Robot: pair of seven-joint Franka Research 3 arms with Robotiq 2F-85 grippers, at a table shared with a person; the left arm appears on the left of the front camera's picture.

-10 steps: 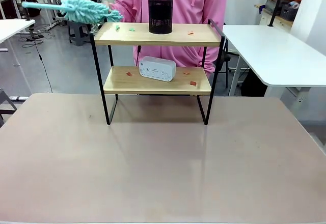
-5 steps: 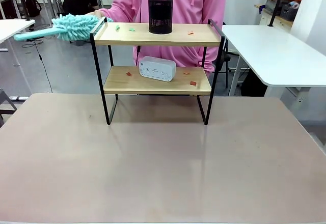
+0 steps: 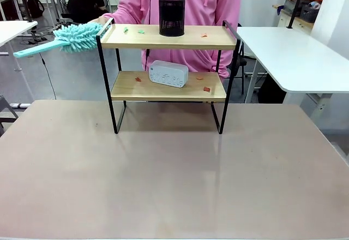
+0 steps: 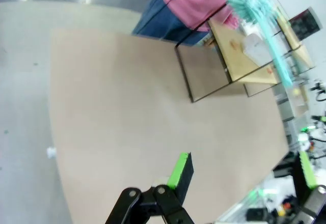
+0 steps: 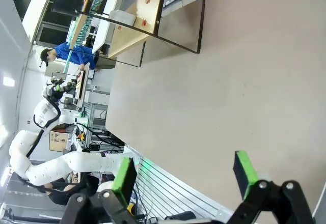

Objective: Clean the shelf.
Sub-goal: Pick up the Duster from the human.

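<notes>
One shelf (image 3: pixel 158 91), one duster (image 3: pixel 79 35), one mesh cup (image 3: pixel 172 15), one white box (image 3: pixel 168 73), six scraps (image 3: pixel 206 89)

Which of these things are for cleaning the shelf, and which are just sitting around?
For the job: shelf, fluffy teal duster, little scraps on both boards.
Just there: black mesh cup, white box, white side table.

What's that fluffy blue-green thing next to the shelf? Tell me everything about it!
It's a turquoise duster with a shaggy, soft-looking head and a slim handle of the same colour. It is in the air, tilted, handle pointing down and away from the shelf, head beside its top board's left end. A person's hand holds it at the fluffy end.
</notes>
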